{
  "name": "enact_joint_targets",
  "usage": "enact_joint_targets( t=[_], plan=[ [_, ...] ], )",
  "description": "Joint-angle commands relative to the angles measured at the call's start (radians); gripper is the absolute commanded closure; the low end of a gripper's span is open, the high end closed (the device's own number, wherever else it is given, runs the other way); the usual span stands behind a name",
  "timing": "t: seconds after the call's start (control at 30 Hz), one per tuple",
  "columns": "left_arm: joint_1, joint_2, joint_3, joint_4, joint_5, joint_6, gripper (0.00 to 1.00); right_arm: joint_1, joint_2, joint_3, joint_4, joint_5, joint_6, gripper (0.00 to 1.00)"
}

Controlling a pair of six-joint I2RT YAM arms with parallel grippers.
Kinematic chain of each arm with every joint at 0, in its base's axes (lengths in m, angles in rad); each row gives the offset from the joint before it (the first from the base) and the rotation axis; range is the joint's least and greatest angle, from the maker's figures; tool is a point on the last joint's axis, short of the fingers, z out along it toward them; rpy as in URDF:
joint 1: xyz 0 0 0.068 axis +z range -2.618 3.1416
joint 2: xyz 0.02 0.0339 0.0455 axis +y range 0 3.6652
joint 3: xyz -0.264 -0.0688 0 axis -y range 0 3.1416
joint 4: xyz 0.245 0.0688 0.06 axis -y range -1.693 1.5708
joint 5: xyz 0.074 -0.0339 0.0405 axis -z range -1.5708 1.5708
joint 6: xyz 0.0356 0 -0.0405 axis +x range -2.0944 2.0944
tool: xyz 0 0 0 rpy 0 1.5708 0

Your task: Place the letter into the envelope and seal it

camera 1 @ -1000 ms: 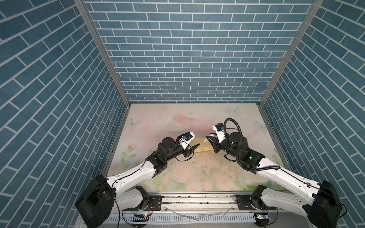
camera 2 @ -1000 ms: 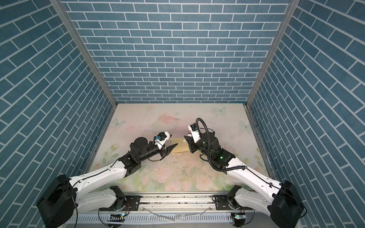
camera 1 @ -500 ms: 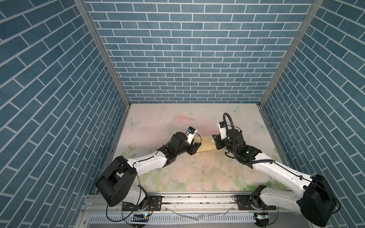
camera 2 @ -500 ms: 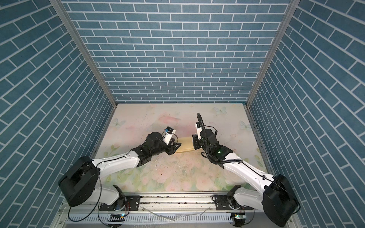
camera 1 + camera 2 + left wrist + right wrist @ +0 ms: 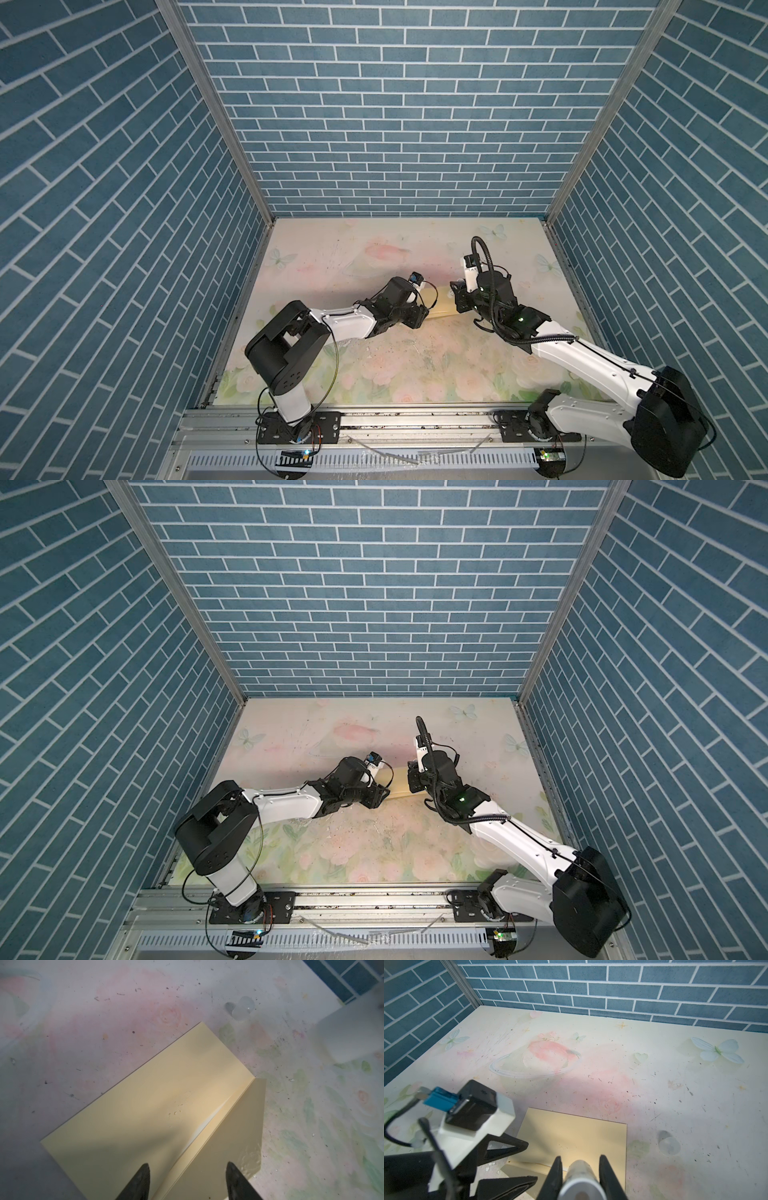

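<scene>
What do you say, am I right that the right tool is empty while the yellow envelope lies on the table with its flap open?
Not quite: the right tool is not empty; it is shut on a white tube, as the right wrist view shows. The yellow envelope does lie on the table with its flap open.

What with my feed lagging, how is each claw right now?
Left claw: open, over the envelope.
Right claw: closed on a white tube.
</scene>
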Motion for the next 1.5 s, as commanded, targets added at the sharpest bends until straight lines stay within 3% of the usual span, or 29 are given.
enact_joint_targets(
  t=[0.0,0.47,0.83,1.2,1.47],
  plan=[
    [-0.009,0.029,0.030,-0.063,-0.047,-0.010,0.40,-0.006,-0.024,0.005,0.003,0.018,0.044,1.00],
    [-0.054,0.079,0.022,-0.084,-0.079,-0.034,0.40,-0.008,-0.030,-0.013,0.014,0.014,0.047,1.00],
    [-0.078,0.044,-0.079,0.057,-0.011,-0.217,0.42,-0.009,-0.023,-0.025,0.028,-0.006,0.062,1.00],
    [-0.084,-0.028,-0.151,0.131,0.019,-0.300,0.67,-0.008,0.031,-0.028,0.098,-0.070,0.091,1.00],
    [-0.093,-0.072,-0.173,0.195,-0.015,-0.328,0.72,-0.008,0.110,-0.020,0.129,-0.115,0.107,1.00]
  ],
)
